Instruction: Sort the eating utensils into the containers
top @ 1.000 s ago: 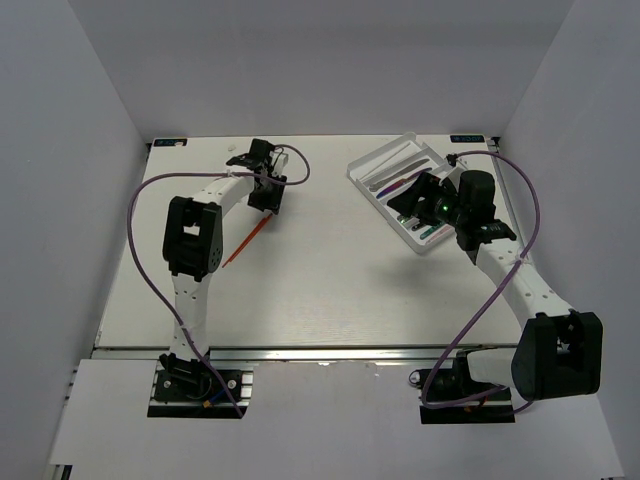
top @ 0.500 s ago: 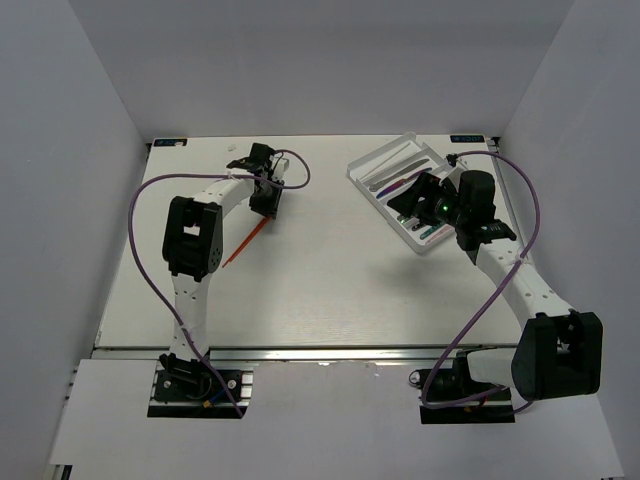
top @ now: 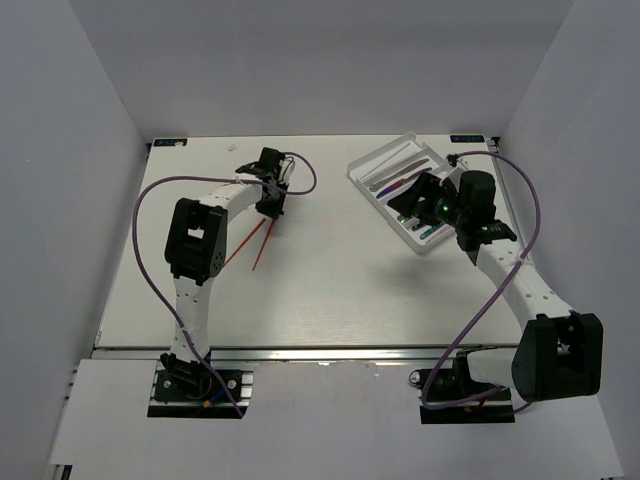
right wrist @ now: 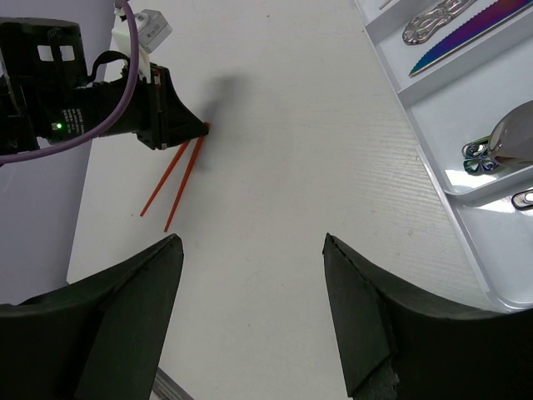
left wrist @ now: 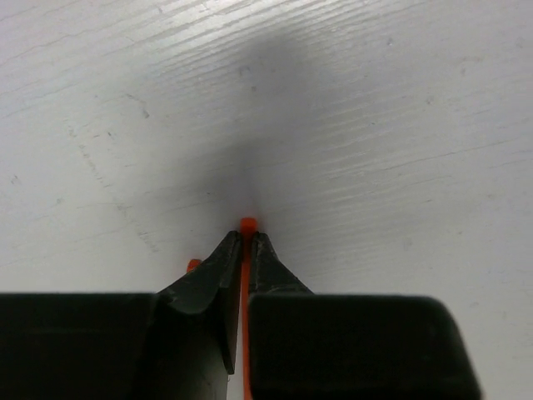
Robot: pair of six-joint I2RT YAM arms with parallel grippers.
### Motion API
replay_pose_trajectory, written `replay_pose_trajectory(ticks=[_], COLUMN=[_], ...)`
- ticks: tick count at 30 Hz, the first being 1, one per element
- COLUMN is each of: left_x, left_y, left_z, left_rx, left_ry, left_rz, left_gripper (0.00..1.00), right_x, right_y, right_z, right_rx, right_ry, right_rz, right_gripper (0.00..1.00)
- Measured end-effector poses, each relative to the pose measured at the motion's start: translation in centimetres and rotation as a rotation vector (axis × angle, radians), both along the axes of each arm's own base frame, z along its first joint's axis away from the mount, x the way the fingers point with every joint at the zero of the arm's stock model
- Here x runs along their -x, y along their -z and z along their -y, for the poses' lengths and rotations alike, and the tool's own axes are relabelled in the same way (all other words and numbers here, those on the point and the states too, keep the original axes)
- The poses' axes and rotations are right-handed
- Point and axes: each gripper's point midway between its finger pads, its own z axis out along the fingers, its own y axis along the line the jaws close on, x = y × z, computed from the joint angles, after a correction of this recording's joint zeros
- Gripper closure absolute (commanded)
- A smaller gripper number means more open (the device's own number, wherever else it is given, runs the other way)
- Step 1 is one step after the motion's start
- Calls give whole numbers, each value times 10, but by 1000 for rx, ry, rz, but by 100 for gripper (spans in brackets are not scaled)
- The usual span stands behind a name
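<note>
My left gripper [top: 271, 212] is shut on the top end of a thin red-orange stick utensil [top: 262, 248], whose orange tip pokes out between the fingers in the left wrist view [left wrist: 246, 225]. A second red-orange stick [top: 238, 250] lies on the table just left of it, its end showing beside the left finger [left wrist: 193, 264]. Both sticks also show in the right wrist view [right wrist: 185, 177]. My right gripper [right wrist: 250, 242] is open and empty, hovering by the near-left side of the white tray [top: 375, 200]. The tray holds an iridescent knife [right wrist: 466, 29] and a silver spoon [right wrist: 512, 137].
The white tray [right wrist: 414, 137] sits at the far right of the table, angled. Grey walls enclose the table on the left, back and right. A purple cable loops over each arm.
My left gripper has shifted slightly right with one red-orange stick, so the two sticks now fan apart where only one line showed before. The right arm has not moved.
</note>
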Motion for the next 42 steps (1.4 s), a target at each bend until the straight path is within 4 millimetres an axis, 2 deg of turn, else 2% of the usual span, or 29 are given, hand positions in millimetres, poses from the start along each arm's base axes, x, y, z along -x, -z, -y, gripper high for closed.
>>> replay_pose_trajectory(ticks=[2,3,6,7,13,17,20,24,27,30,35,39,42], left_x=[2,4,11,14,43,57,57,53,54,59,65,74,77], left_y=[0,0,-1,-1,-3,-12,-34,-83,-115,-136,-145,-142,-142], left_z=[4,6,17,21,43,43,46,53,65,80,104,115,119], left_rx=[1,3,10,16,77,107,166,291,419,525,617,656,674], left_ry=[-4,-7,-17,-22,-141,-254,-320,-380,-383,-367,-323,-301,-293], left_rz=[6,9,11,9,-30,-47,-19,63,106,115,97,56,40], left_gripper=[100,100,100,100,100,100,100,100,100,100,100,100,100], right_x=[0,0,0,0,4,8,15,28,38,43,43,36,31], right_y=[-1,-2,-3,-2,10,20,28,43,53,62,63,60,57], right_z=[1,1,2,2,9,3,-16,-56,-84,-110,-143,-159,-169], right_rx=[1,2,1,-1,-50,-92,-102,-84,-83,-77,-99,-133,-151], right_ry=[3,5,10,12,21,-25,-103,-229,-310,-378,-447,-466,-473], right_rz=[4,7,10,7,-24,-35,-28,-33,-41,-64,-62,-60,-60], right_gripper=[26,26,12,11,11,11,11,14,16,18,23,24,30])
